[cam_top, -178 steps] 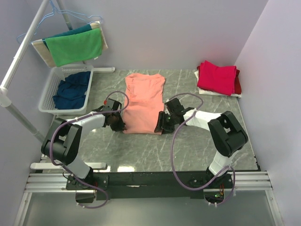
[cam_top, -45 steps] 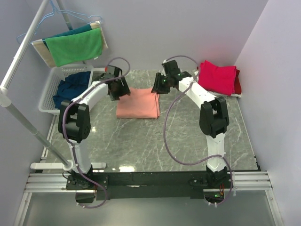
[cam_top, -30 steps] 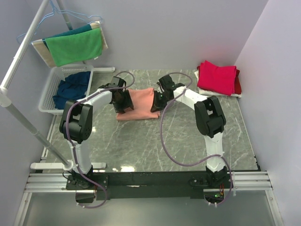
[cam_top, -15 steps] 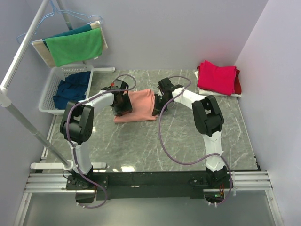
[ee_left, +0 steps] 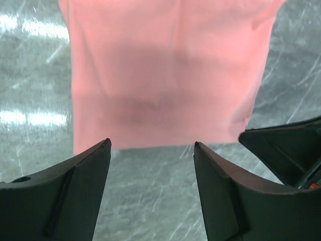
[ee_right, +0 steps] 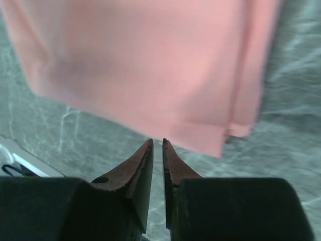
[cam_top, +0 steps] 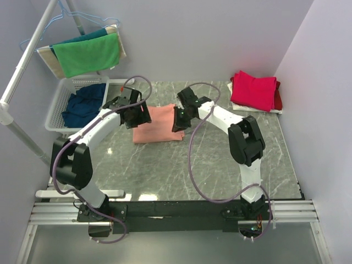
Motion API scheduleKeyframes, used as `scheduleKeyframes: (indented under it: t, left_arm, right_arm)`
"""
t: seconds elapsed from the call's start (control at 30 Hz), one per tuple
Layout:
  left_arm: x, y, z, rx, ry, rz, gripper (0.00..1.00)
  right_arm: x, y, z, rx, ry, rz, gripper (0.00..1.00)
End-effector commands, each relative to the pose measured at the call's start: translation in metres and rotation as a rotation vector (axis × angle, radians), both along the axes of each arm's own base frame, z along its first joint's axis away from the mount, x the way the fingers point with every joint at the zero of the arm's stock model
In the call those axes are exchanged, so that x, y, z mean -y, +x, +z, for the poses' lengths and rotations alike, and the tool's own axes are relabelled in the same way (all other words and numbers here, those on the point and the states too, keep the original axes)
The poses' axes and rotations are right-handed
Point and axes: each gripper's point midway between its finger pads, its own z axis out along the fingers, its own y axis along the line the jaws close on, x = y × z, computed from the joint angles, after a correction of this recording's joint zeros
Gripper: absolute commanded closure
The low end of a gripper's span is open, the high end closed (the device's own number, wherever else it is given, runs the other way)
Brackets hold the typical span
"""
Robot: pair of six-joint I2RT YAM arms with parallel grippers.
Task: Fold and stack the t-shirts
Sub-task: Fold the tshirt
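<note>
Overhead, the salmon t-shirt (cam_top: 159, 124) lies folded into a neat rectangle at the centre of the grey marble table (cam_top: 220, 165). The left gripper (cam_top: 135, 114) is at its left edge and the right gripper (cam_top: 179, 119) at its right edge. This wide view alone takes in the rest. A crimson t-shirt (cam_top: 253, 91) sits folded on a stack in the upper right, a red one peeking out at its right side. A navy t-shirt (cam_top: 82, 104) is heaped in the white basket (cam_top: 55, 118) on the left, and a green cloth (cam_top: 88, 55) hangs on the rack above it.

The left wrist camera settles the fingers: the left gripper (ee_left: 151, 144) is spread wide and empty over bare marble, with the salmon t-shirt (ee_left: 165, 70) filling the upper frame. The right wrist camera shows the right gripper (ee_right: 156, 142) with its tips nearly together and only a thin slit between them. Nothing is pinched, and the salmon t-shirt (ee_right: 150, 65) lies just past them. Its stacked folded layers show at the lower right corner of the cloth, which the overhead view can't resolve.
</note>
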Motion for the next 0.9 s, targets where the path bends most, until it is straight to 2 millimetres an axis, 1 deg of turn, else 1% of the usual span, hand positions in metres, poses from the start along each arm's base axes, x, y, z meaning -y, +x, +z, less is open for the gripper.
scheduleKeyframes:
  t: [0.0, 0.03, 0.07, 0.1, 0.13, 0.2, 0.23, 0.27, 0.3, 0.37, 0.4, 0.47, 0.57, 0.63, 0.67, 0.73, 0.77, 0.8, 0.87]
  left_arm:
    - [0.01, -0.024, -0.016, -0.055, -0.016, -0.04, 0.28]
    - [0.012, -0.032, -0.026, -0.083, -0.029, -0.041, 0.28]
    - [0.016, -0.035, -0.031, -0.097, -0.047, -0.042, 0.28]
    - [0.021, -0.033, -0.036, -0.085, -0.073, -0.042, 0.29]
    - [0.024, -0.042, -0.05, -0.127, -0.103, -0.032, 0.29]
    - [0.025, -0.045, -0.067, -0.151, -0.122, -0.005, 0.3]
    - [0.027, -0.047, -0.077, -0.154, -0.14, 0.014, 0.3]
    - [0.026, -0.047, -0.083, -0.165, -0.138, 0.026, 0.3]
    - [0.024, -0.049, -0.094, -0.187, -0.121, 0.039, 0.31]
    - [0.017, -0.051, -0.105, -0.209, -0.072, 0.059, 0.31]
    - [0.013, -0.054, -0.112, -0.23, -0.045, 0.067, 0.31]
    - [0.009, -0.06, -0.116, -0.25, -0.007, 0.069, 0.31]
    - [0.009, -0.069, -0.116, -0.27, 0.004, 0.062, 0.31]
    - [0.01, -0.074, -0.111, -0.274, 0.004, 0.058, 0.31]
    - [0.004, -0.077, -0.11, -0.281, 0.034, 0.07, 0.31]
    - [0.004, -0.079, -0.095, -0.262, 0.039, 0.065, 0.31]
    - [0.004, -0.08, -0.089, -0.253, 0.039, 0.062, 0.31]
    - [0.002, -0.078, -0.072, -0.221, 0.035, 0.06, 0.3]
    - [0.003, -0.074, -0.054, -0.176, 0.023, 0.059, 0.29]
  right_arm:
    - [-0.02, -0.003, 0.028, 0.055, 0.04, 0.049, 0.79]
    - [-0.025, -0.006, 0.023, 0.033, 0.054, 0.064, 0.79]
    - [-0.03, -0.006, 0.021, 0.037, 0.067, 0.072, 0.79]
    - [-0.031, -0.007, 0.018, 0.031, 0.069, 0.074, 0.79]
    - [-0.035, -0.006, 0.013, 0.03, 0.078, 0.081, 0.8]
    - [-0.04, -0.006, 0.009, 0.022, 0.096, 0.09, 0.8]
    - [-0.041, -0.005, 0.002, 0.013, 0.097, 0.093, 0.8]
    - [-0.044, -0.003, 0.001, 0.019, 0.109, 0.101, 0.81]
    - [-0.045, -0.003, -0.007, 0.01, 0.102, 0.103, 0.81]
    - [-0.044, -0.004, -0.018, -0.003, 0.086, 0.106, 0.81]
    - [-0.042, -0.005, -0.027, -0.019, 0.075, 0.11, 0.81]
    - [-0.038, -0.012, -0.041, -0.047, 0.056, 0.115, 0.83]
    - [-0.031, -0.021, -0.053, -0.069, 0.039, 0.107, 0.83]
    - [-0.026, -0.025, -0.058, -0.087, 0.014, 0.102, 0.83]
    - [-0.024, -0.026, -0.059, -0.09, 0.006, 0.099, 0.84]
    - [-0.02, -0.028, -0.059, -0.095, -0.007, 0.091, 0.84]
    - [-0.018, -0.031, -0.063, -0.103, -0.016, 0.091, 0.84]
    - [-0.017, -0.032, -0.061, -0.103, -0.014, 0.088, 0.84]
    - [-0.016, -0.035, -0.063, -0.111, -0.014, 0.089, 0.85]
